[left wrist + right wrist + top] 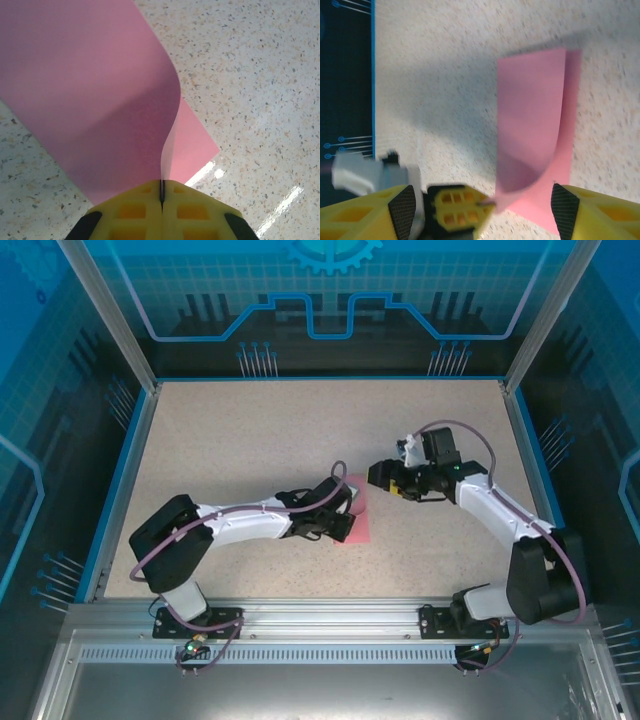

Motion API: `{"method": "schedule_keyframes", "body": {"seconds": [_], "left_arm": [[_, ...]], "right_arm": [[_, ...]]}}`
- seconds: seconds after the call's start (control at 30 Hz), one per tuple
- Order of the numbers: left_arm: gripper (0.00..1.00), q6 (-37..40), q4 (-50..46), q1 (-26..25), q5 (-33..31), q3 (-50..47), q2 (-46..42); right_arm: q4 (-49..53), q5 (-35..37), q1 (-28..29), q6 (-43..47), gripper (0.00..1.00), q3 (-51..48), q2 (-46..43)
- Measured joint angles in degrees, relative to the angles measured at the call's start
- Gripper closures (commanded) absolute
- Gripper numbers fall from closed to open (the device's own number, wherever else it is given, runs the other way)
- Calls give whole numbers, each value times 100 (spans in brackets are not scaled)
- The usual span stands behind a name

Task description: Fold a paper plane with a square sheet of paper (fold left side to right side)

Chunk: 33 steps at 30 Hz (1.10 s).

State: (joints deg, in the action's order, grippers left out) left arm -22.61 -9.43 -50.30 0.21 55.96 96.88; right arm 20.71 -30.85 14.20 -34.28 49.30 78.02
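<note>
My left gripper (161, 194) is clamped on an edge of the square sheet of paper (90, 85), which curls over just ahead (light, floppy; I'd grip edges only). My right gripper (482, 209) stands with its jaws apart.

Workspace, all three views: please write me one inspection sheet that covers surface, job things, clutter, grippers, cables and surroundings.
Surface: speckled beige table, flat, some light glare.
Job's things: pink sheet of paper, one edge lifted and curled over the part lying flat; not pressed flat yet.
Clutter: nothing seen.
Grippers: left gripper shut on the sheet's lifted edge; right gripper open, beside the sheet, not gripping it.
Cables: cables loop along both arms.
Surroundings: blue walls, metal frame.
</note>
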Motion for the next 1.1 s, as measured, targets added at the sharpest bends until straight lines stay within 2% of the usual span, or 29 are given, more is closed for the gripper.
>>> {"method": "schedule_keyframes", "body": {"seconds": [0.03,0.17,0.3,0.4,0.53,0.77,1.1], "left_arm": [[100,-2,52,70,92,-44,0],[100,-20,162,337,380,-149,-2],[100,-15,181,520,520,-151,-2],[100,-2,179,610,573,-151,-2],[100,17,170,704,590,-151,-2],[100,59,72,785,592,-151,52],[100,76,76,815,592,-146,413]], "right_arm": [[-2,2,0,22,33,-114,-26],[-50,7,52,42,57,-590,24],[-192,37,334,-68,77,-866,284],[-247,118,560,-146,87,-914,553],[-284,264,737,-203,90,-911,894],[-232,522,938,-221,91,-754,1388],[-44,667,992,-216,90,-599,1569]]}}
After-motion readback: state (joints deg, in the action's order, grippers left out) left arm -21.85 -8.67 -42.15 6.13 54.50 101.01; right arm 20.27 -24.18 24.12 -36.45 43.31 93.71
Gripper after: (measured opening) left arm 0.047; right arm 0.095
